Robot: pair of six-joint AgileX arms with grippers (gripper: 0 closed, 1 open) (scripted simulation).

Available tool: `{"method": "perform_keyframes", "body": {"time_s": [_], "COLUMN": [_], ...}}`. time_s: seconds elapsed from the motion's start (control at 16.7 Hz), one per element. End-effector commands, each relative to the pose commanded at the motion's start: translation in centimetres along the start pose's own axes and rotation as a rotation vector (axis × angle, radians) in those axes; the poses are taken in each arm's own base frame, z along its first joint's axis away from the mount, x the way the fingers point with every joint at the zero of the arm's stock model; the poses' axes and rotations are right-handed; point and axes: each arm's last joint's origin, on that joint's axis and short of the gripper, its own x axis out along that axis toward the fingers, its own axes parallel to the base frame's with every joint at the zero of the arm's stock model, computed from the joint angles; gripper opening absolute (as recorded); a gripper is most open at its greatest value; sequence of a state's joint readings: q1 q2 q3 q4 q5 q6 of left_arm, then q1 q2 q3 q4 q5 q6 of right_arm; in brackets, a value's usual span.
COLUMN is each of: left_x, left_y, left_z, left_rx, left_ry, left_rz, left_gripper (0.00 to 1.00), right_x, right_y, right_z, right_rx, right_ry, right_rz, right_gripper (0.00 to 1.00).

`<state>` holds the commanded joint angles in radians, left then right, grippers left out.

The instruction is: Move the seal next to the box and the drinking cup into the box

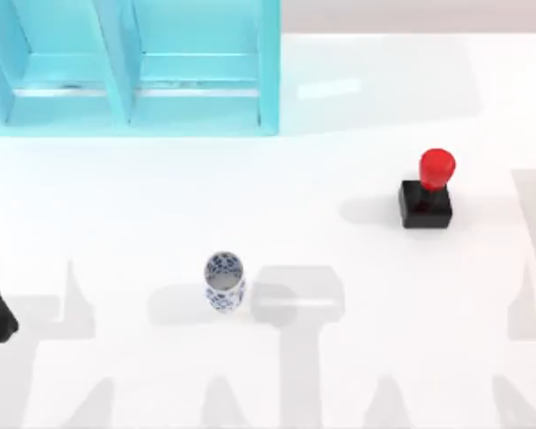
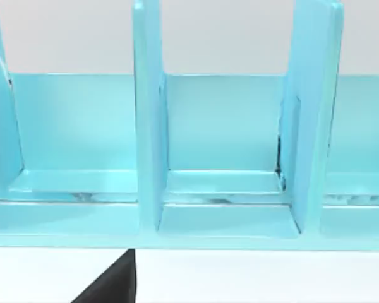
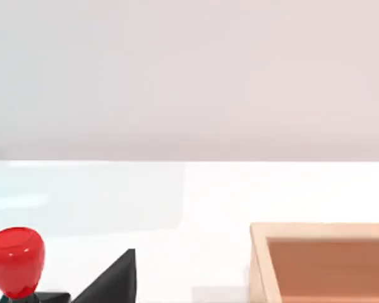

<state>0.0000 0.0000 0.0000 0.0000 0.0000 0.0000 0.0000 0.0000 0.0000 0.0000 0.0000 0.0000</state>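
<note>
Seal (image 1: 426,192) and drinking cup (image 1: 223,281) upright, well apart; tool states indiscernible.

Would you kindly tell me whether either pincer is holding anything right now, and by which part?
Nothing is held: the blue-patterned white cup and the red-knobbed black stamp both stand alone on the white table.

White table (image 1: 357,375), glossy, smooth, bare over most of its surface. Soft grey shadows lie across its near part in the top view; light comes from above and is even. A pale blue shelf unit (image 1: 134,67) stands at the table's far left, with upright dividers forming open compartments; it casts a faint bluish reflection on the table beside it. Behind the table, a plain pale wall (image 3: 189,76), slightly pinkish-grey, featureless.
</note>
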Motion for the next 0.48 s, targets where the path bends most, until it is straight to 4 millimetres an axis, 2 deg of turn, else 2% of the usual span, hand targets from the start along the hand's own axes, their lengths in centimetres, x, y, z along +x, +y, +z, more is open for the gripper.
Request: {"method": "perform_keyframes", "body": {"time_s": [0.24, 0.48], "left_x": [0.0, 0.0], "left_y": [0.0, 0.0], "left_z": [0.0, 0.0], "left_rx": [0.0, 0.0], "left_ry": [0.0, 0.0], "left_rz": [0.0, 0.0], "left_gripper": [1.0, 1.0], "right_x": [0.0, 0.5], "right_y": [0.0, 0.2], "right_z": [0.6, 3.8], "right_rx": [0.005, 0.028], "right_ry": [0.019, 0.137], "right_rz": [0.002, 0.016], "right_gripper": [1.0, 1.0]}}
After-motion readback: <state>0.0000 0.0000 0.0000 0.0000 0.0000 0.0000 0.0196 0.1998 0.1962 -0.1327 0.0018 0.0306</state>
